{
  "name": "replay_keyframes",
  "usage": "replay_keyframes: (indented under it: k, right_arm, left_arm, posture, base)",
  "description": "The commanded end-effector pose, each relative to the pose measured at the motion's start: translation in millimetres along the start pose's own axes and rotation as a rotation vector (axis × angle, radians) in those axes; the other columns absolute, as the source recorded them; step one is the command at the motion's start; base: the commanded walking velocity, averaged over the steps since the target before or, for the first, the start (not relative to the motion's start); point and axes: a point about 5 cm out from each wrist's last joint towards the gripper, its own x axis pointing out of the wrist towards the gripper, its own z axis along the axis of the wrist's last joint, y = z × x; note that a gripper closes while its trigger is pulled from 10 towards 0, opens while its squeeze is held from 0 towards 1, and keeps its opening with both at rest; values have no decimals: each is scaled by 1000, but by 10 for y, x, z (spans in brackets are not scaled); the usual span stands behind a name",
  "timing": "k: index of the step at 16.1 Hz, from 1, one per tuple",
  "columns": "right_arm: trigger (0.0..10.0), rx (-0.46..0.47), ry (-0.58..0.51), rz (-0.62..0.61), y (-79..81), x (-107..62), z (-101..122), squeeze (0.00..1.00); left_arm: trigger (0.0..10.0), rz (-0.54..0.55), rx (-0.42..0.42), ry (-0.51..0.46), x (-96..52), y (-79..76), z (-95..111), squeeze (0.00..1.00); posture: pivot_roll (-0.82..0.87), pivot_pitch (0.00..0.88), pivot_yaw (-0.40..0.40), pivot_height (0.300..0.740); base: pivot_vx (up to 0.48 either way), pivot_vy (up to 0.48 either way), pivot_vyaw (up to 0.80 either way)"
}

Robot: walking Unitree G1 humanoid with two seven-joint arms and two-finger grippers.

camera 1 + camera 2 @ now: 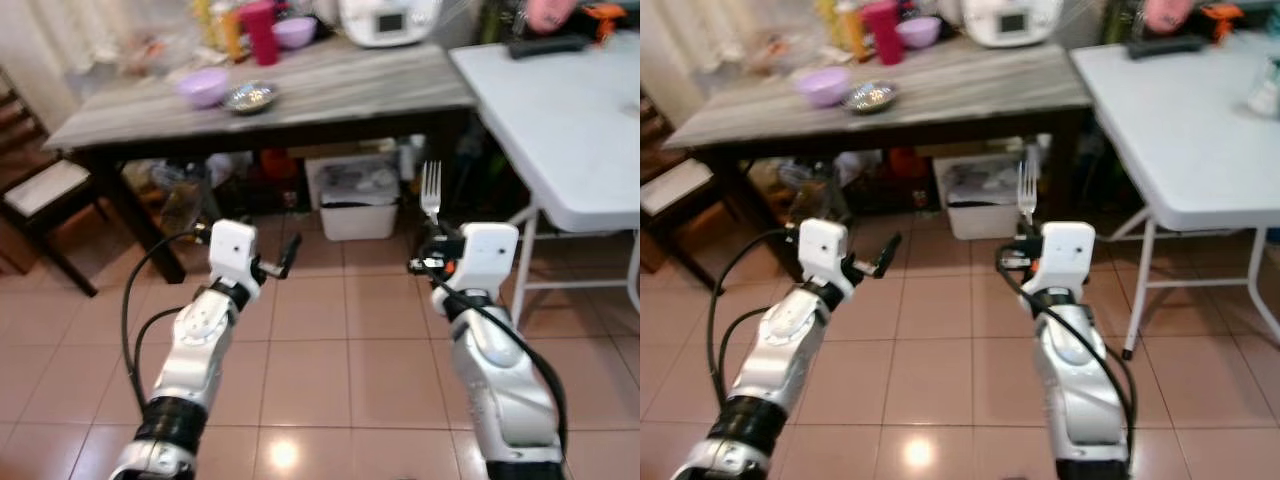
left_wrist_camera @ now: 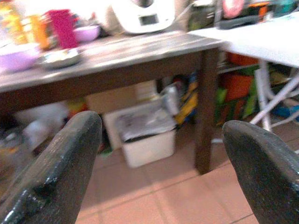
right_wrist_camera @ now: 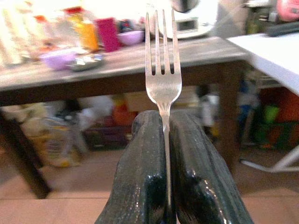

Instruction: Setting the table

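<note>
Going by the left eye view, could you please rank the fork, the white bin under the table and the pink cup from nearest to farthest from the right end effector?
1. The fork, clamped upright in the right end effector.
2. The white bin, on the floor under the dark wooden table, ahead and slightly left.
3. The pink cup, at the table's far side, further left.

Two silver arms with black elbow bands and looping black cables; white wrist blocks; left gripper (image 1: 290,250) and right gripper (image 1: 428,250) with black fingers.
</note>
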Motion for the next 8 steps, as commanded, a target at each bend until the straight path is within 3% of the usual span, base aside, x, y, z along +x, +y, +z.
replay_keyframes:
  k: [1,3,5,8]
  right_arm:
    - [10000,-5,-26,18,24,6,64,0]
    - [10000,-6,-28,16,18,0,66,0]
    - [10000,-14,-32,18,9,-7,74,0]
    - [10000,-18,-35,16,7,-8,78,0]
  left_arm:
    - [10000,9,-12,-11,1,26,29,0]
    - [10000,-3,-28,-14,1,17,30,0]
    - [10000,-3,-26,-8,6,16,27,0]
    - [10000,-15,-35,-5,1,-14,14,0]
  posture:
    - [-304,33,127,740]
    - [-305,33,125,740]
    - [-310,33,124,740]
    - [-312,34,125,740]
  base:
    - [0,0,0]
    - [0,0,0]
    - [279,0,0]
    - [399,0,573]
